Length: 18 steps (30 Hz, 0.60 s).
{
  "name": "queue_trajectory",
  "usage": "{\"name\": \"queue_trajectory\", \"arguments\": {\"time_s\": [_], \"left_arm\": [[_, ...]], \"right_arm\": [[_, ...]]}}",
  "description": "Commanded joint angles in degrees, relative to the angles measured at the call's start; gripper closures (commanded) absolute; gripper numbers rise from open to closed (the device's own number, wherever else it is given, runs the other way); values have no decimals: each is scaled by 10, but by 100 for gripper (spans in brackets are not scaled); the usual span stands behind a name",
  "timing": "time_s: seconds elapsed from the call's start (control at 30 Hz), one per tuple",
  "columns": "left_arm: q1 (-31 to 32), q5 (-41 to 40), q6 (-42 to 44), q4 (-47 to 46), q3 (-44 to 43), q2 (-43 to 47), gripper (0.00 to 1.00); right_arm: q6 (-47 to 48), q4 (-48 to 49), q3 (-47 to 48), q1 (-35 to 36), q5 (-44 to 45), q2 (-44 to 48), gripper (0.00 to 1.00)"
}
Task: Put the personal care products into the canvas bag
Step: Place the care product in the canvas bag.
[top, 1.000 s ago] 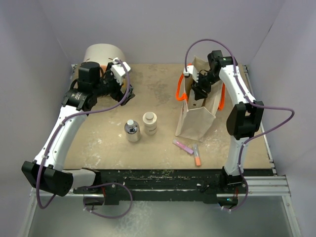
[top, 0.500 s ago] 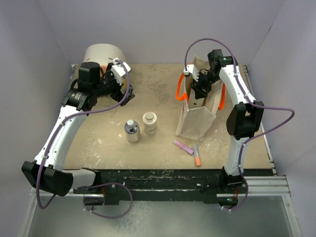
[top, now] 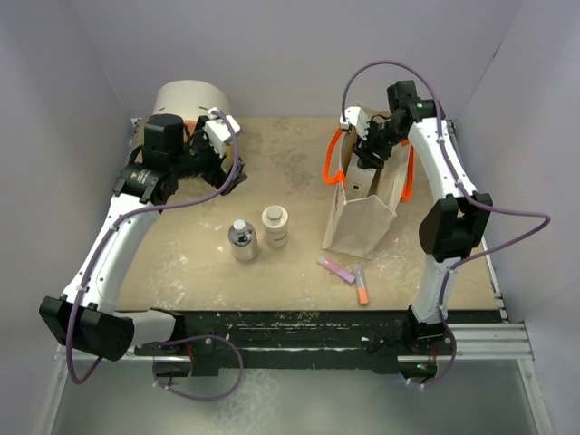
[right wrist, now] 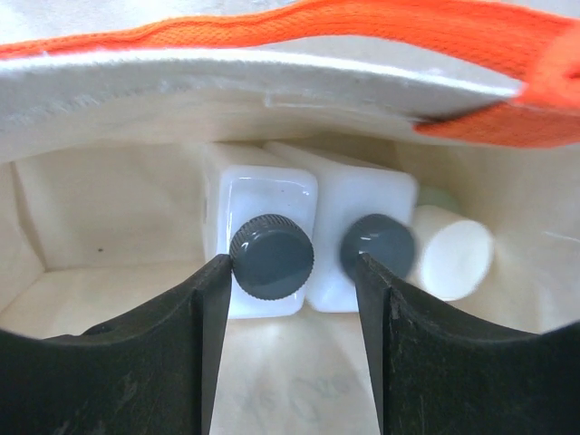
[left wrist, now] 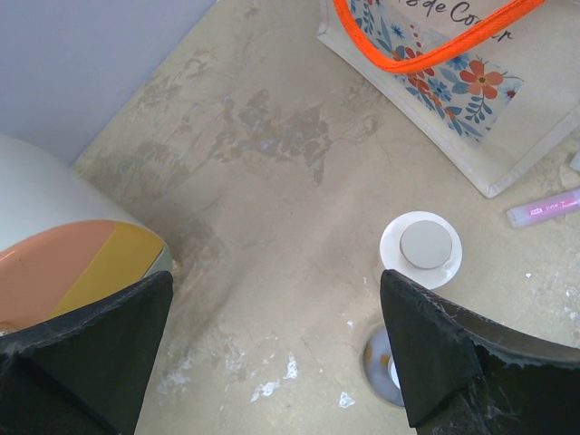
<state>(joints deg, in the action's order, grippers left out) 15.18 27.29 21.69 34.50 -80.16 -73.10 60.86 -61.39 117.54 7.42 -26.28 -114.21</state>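
Our right end effector [right wrist: 292, 272] sits spread around a white bottle [right wrist: 263, 195] inside the canvas bag [right wrist: 272, 72]; our left end effector [left wrist: 276, 290] gapes wide. We judge the cream jar [top: 275, 225] on the worktop [top: 181, 263] rigid and slick: pinch its sides.

Canvas bag [right wrist: 272, 82] is coarse matt cloth, bottles [right wrist: 263, 195] glossy plastic.

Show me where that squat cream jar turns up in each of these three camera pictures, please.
Top external: the squat cream jar stands near the middle, left of the canvas bag.
Left wrist: right of centre, seen from above.
Right wrist: not in it; this camera looks down into the bag.
Shared landmark: the bag's orange handle.
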Motion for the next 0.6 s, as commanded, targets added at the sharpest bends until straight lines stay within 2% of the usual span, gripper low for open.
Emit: {"name": "queue_trajectory", "arguments": {"time_s": [0.0, 0.33, 0.57], "left_arm": [[3, 12, 10, -8, -26, 17, 1], [3, 11, 12, -6, -26, 17, 1], [3, 8, 14, -4, -25, 20, 1]], "right_arm": [[1, 56, 21, -7, 36, 22, 41], [-1, 57, 14, -7, 44, 28, 41], [-4, 51, 19, -7, 19, 44, 41]]}}
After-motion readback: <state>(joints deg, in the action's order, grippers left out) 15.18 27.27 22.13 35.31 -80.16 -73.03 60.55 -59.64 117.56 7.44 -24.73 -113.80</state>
